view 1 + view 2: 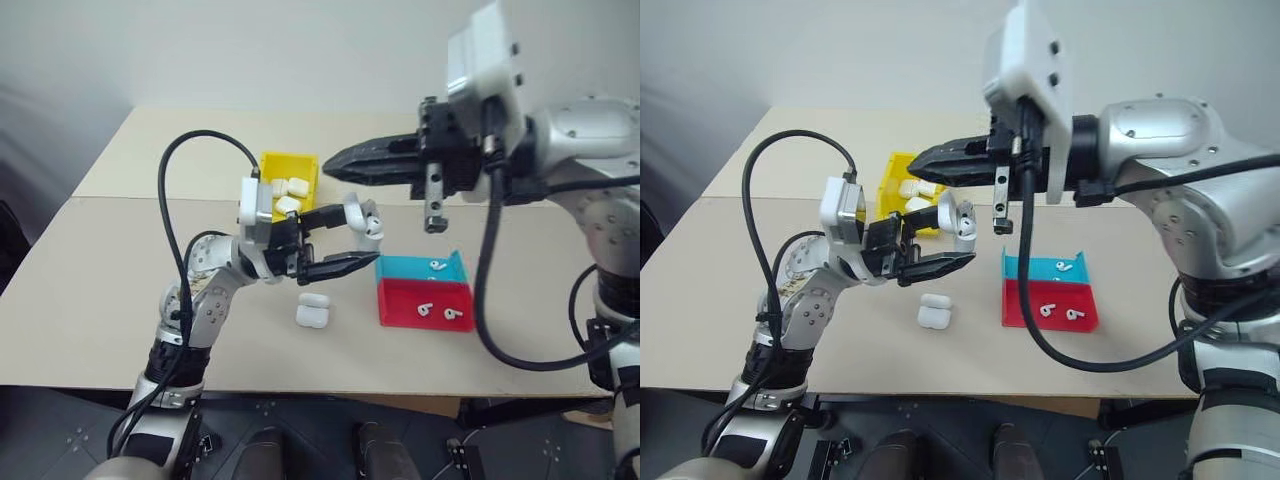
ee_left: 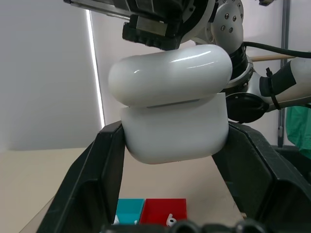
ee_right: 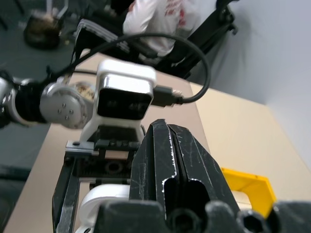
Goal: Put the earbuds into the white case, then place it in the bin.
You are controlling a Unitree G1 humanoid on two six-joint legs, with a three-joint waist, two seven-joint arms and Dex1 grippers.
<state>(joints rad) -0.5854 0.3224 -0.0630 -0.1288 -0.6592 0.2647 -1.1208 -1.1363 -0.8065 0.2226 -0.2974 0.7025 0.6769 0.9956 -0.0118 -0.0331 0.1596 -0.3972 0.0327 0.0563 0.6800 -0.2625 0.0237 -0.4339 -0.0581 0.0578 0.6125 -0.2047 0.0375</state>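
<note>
left hand (image 1: 345, 243) clamped on the white case (image 1: 365, 219), held up over the table (image 1: 120, 290) between the yellow bin (image 1: 268, 165) and the two trays, lid tipped partly open in the left wrist view. right hand (image 1: 345, 160) pinched fully shut, empty as far as visible, poised just above and beside the held case. likely light, stiff and very glossy, so prone to slip or twist between hard black fingers; best taken across the flat sides of the lower body, below the lid seam, leaving the hinge free to swing. earbuds (image 1: 437, 312) tiny and smooth, lying in the red tray (image 1: 400, 318), with more in the teal tray (image 1: 400, 268) behind it; probably easy to flick away, so a fine pinch on the stem advised. another identical case (image 1: 313, 311) lying on the table just below the held one, easy to confuse with it. bin already holding several cases (image 1: 287, 192), leaving limited room. black cables looping off both wrists close to the working space, and the right forearm off to the right of the trays, both likely to crowd any reach toward the earbuds.
</note>
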